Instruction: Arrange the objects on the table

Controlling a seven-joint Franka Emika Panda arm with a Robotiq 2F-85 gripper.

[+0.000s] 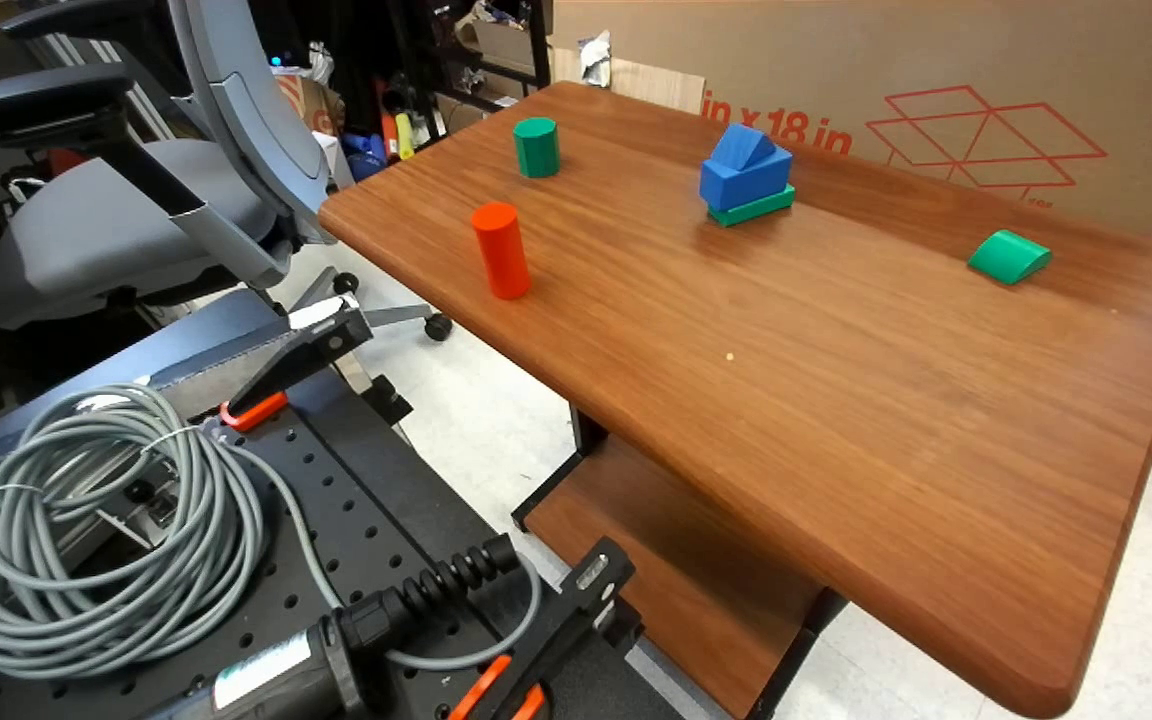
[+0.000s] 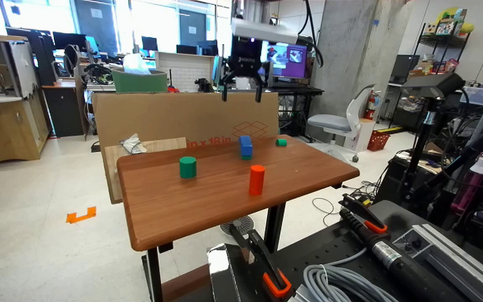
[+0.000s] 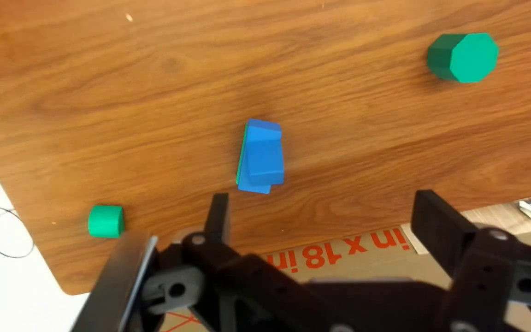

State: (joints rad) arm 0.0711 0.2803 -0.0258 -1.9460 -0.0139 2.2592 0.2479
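A red cylinder [image 1: 502, 252] stands upright near one long table edge; it also shows in an exterior view [image 2: 256, 181] and is outside the wrist view. A green octagonal block [image 1: 536, 148] stands upright; it also shows in the wrist view [image 3: 463, 57]. A blue triangular block [image 1: 742, 147] lies on a blue rectangular block [image 1: 732, 186], which rests on a flat green block [image 1: 752, 208]. A green half-round block [image 1: 1009, 257] lies near the table's far corner, also in the wrist view [image 3: 105, 221]. My gripper [image 2: 241, 100] is open, empty and high above the table; it also shows in the wrist view [image 3: 322, 196].
The brown table [image 1: 836, 400] has rounded edges. A large cardboard sheet [image 2: 174, 113] stands along its back edge with a wooden board [image 2: 162, 144]. A black bench [image 1: 336, 480] with coiled cable [image 1: 106, 540] and clamps is beside it. A grey chair [image 1: 136, 200] stands near one end.
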